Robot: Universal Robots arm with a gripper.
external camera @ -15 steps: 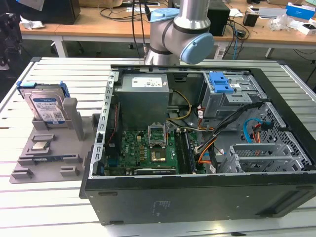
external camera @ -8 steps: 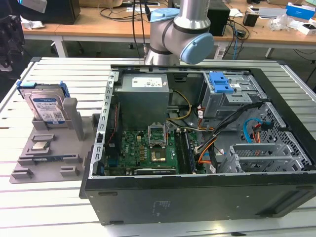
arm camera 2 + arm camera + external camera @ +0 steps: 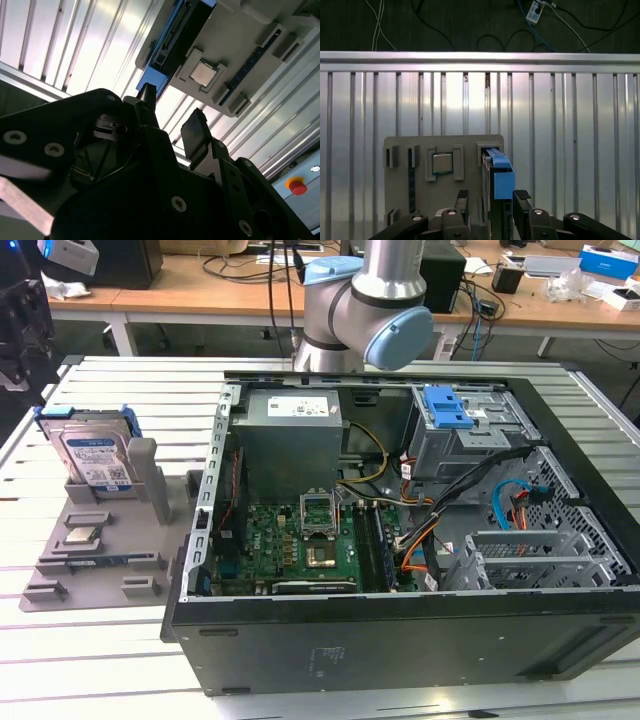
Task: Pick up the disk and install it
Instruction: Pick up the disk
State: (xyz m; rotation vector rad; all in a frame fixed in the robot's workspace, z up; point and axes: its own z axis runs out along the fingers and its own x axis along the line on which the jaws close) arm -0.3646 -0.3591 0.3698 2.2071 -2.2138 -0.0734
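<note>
Gripper (image 3: pixel 491 196) fingers (image 3: pixel 462 196) black, spread apart with a clear gap between them, holding nothing; the same gap shows in the second wrist view (image 3: pixel 171 107). In the first wrist view they sit to either side of the disk's blue carrier edge; contact cannot be judged.

Landmark: grey fixture tray (image 3: pixel 100 575) on the ribbed aluminium table (image 3: pixel 60 660).
- Disk (image 3: pixel 95 455) stands on edge in a slot at the tray's end farthest from the exterior camera, label facing that camera, blue frame around it. First wrist view looks along its edge (image 3: pixel 502 175).
- Processor chip (image 3: pixel 82 534) lies flat in a square recess of the tray, just beside the disk slot (image 3: pixel 441 163).
- Open computer case (image 3: pixel 400 640) lies just beside the tray, on the exterior view's right.
- Drive cage with blue latch (image 3: pixel 450 410) sits inside that case, well apart from the tray.
</note>
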